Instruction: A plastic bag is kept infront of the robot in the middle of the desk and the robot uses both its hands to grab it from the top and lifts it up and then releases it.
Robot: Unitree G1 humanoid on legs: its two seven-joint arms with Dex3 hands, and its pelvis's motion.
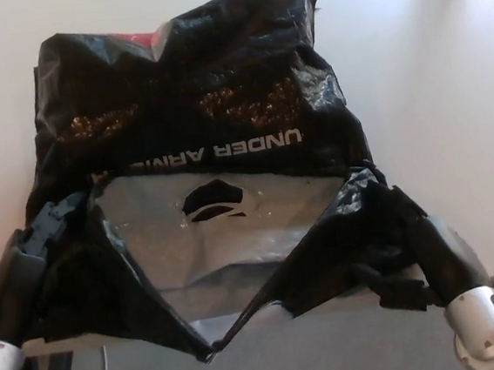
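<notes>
— What does the left hand (40,257) have?
— Its fingers are closed on the left rim of the black plastic bag (195,102).
— And the right hand (411,248)?
— Clamped on the right rim, fingers buried in the folds. The bag's gaping mouth stretches between both hands, its body lying beyond them on the desk (418,55).

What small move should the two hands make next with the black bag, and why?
Probably raise both hands together, slowly. The left hand and the right hand are each at one side of the plastic bag's open top edge, and its grey inside is pulled wide between them, yet the bag's body lies on the desk.
</notes>
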